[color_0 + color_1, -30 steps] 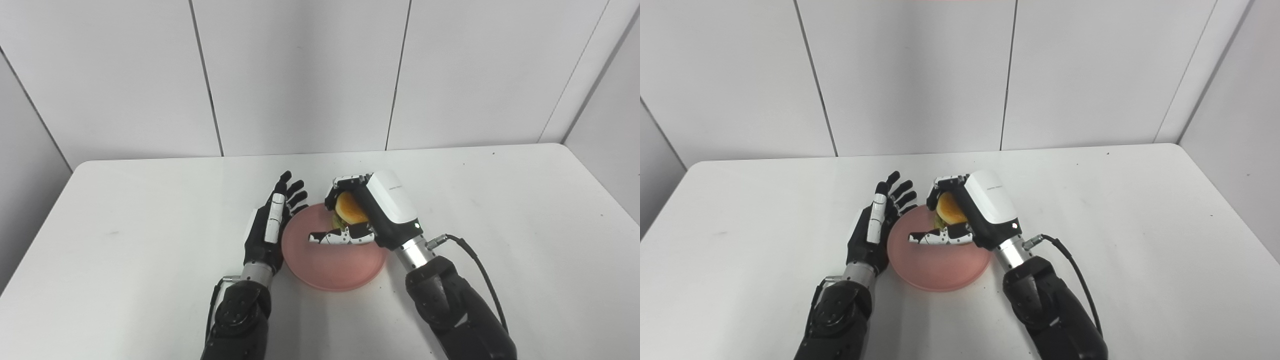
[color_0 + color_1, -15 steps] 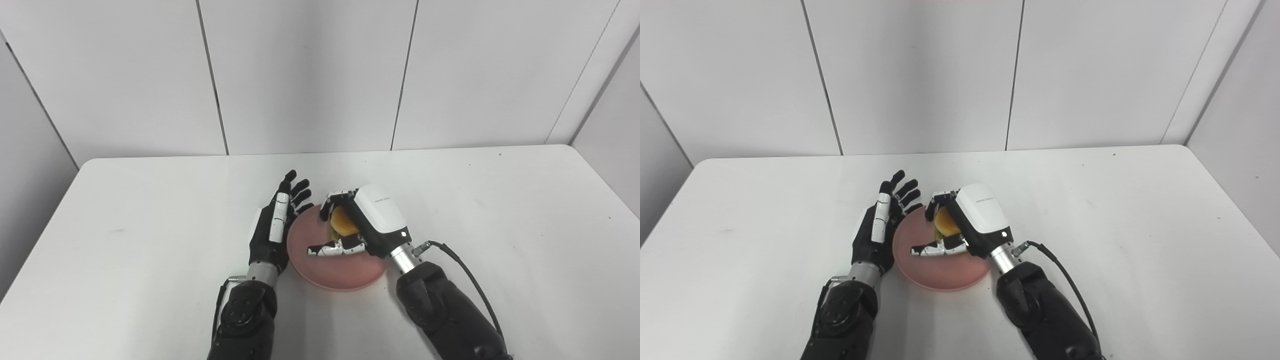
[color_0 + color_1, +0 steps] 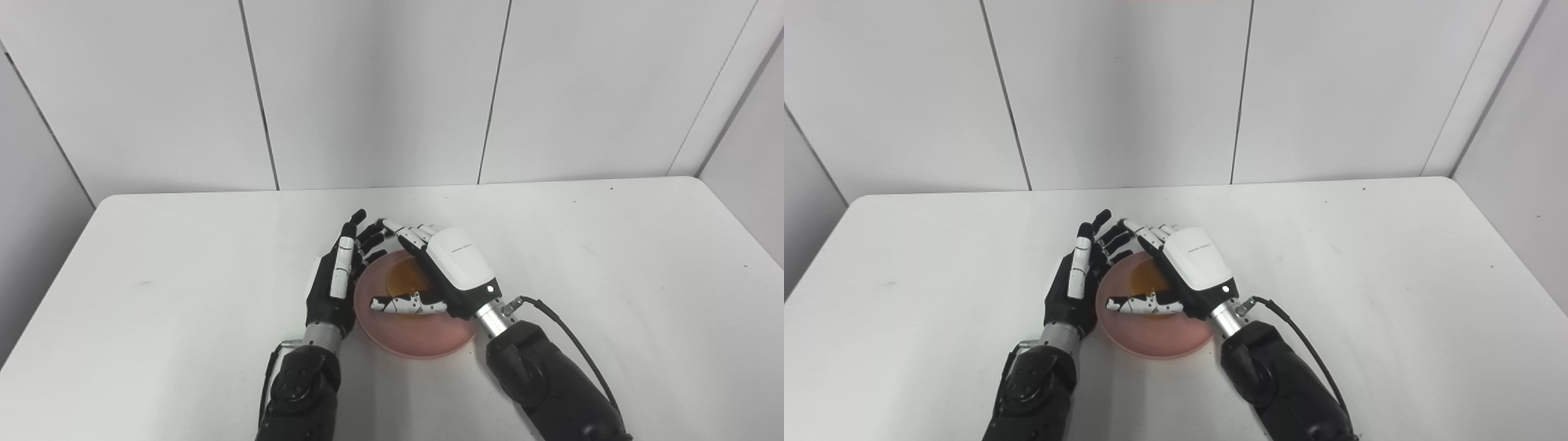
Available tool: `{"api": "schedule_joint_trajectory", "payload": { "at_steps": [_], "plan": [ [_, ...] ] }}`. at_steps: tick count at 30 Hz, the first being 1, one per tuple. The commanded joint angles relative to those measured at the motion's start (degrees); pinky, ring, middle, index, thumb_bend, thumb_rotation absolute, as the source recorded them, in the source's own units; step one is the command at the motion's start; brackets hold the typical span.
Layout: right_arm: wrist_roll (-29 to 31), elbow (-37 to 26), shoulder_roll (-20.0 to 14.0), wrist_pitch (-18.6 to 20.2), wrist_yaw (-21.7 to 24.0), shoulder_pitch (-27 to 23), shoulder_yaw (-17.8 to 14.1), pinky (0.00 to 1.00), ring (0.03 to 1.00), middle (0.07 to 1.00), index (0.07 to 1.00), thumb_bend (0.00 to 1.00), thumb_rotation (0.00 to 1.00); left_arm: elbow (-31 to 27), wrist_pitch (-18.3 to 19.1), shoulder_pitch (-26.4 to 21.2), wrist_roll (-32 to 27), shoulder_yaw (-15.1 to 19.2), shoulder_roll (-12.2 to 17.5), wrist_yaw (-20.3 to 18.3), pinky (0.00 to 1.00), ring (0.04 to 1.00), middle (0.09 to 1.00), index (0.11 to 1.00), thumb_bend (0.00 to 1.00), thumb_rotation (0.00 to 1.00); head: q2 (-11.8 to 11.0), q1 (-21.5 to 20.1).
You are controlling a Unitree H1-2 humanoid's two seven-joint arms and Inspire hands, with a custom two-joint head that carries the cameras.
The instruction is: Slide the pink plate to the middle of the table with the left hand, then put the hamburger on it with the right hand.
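Right, the hamburger (image 3: 409, 282) sits on the pink plate (image 3: 416, 334) near the middle of the tabletop (image 3: 612, 257), and the right robot hand (image 3: 429, 275) hangs spread over it, fingers (image 3: 401, 234) stretched out past the bun and thumb lying low along the burger's near side, gripping nothing as far as I can see. The left robot hand (image 3: 334, 282) stands on edge against the plate's left rim, fingers apart and empty. What worries me is the way out: that thumb looks to be touching or nearly touching the burger, so a careless lift or a sideways pull could drag it across the plate or tip the top bun off. The two sets of fingertips also look very close together at the far side of the plate, so they might knock each other. And if the left one nudges the rim while leaving, the plate could slide off centre.
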Motion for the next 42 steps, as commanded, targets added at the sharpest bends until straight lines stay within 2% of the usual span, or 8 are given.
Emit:
{"api": "schedule_joint_trajectory", "payload": {
  "at_steps": [1, 12, 20, 25, 31, 33, 37, 42],
  "plan": [
    [1.12, -2.47, -0.34, -0.19, -0.48, -1.39, -0.71, 0.92, 0.875, 0.902, 0.977, 0.78, 1.0, 0.64, 3.33, 1.13, 0.76, -0.17, 0.63, 0.2, 0.79, 0.868, 0.85, 0.903, 0.74, 0.91, 0.12, 0.05],
    [2.07, -12.44, 1.18, 2.33, -0.38, 1.37, -4.18, 0.87, 0.851, 0.88, 0.969, 0.8, 1.0, 0.55, 4.39, 0.8, 0.72, -0.72, 1.26, -0.41, 0.83, 0.893, 0.901, 0.928, 0.76, 0.93, -0.27, -0.93],
    [16.09, -17.47, 5.7, 5.75, 2.61, 3.57, -11.55, 0.7, 0.781, 0.842, 0.91, 0.76, 1.0, -0.11, 4.5, 0.72, 0.24, 0.49, 1.33, 0.55, 0.81, 0.866, 0.862, 0.92, 0.77, 0.93, -0.65, -1.42],
    [30.44, -15.08, 9.14, 8.53, 5.67, 4.48, -17.12, 0.72, 0.771, 0.801, 0.851, 0.76, 1.0, -0.85, 3.21, 1.19, -0.24, 1.4, 0.8, 1.05, 0.84, 0.877, 0.866, 0.928, 0.76, 0.92, -1.13, -2.04],
    [46.2, -9.75, 12.74, 11.23, 7.02, 5.01, -24.78, 0.8, 0.788, 0.805, 0.825, 0.75, 1.0, -3.25, -3.16, 3.8, 5.84, 1.05, 0.49, 6.68, 0.89, 0.909, 0.91, 0.935, 0.82, 0.92, -0.45, -1.89],
    [48.19, -6.95, 12.78, 9.52, 6.7, 5.3, -26.2, 0.83, 0.794, 0.808, 0.814, 0.79, 1.0, -3.82, -5.48, 4.67, 7.9, 1.05, 1.03, 8.22, 0.98, 0.958, 0.946, 0.952, 0.81, 0.92, -0.4, -1.9],
    [49.35, -3.78, 12.17, 7.31, 6.79, 5.83, -26.91, 0.81, 0.814, 0.813, 0.803, 0.82, 1.0, -3.27, -8.32, 5.07, 10.2, 1.43, 1.76, 10.83, 1.0, 0.998, 0.992, 0.987, 0.79, 0.96, -0.31, -0.89],
    [48.21, -2.72, 11.55, 6.6, 6.44, 6.76, -26.1, 0.8, 0.821, 0.812, 0.8, 0.83, 1.0, -2.35, -7.46, 4.49, 11.22, 1.93, 3.1, 12.28, 1.0, 1.0, 0.998, 0.993, 0.8, 0.98, -0.13, -0.82]
  ]
}}
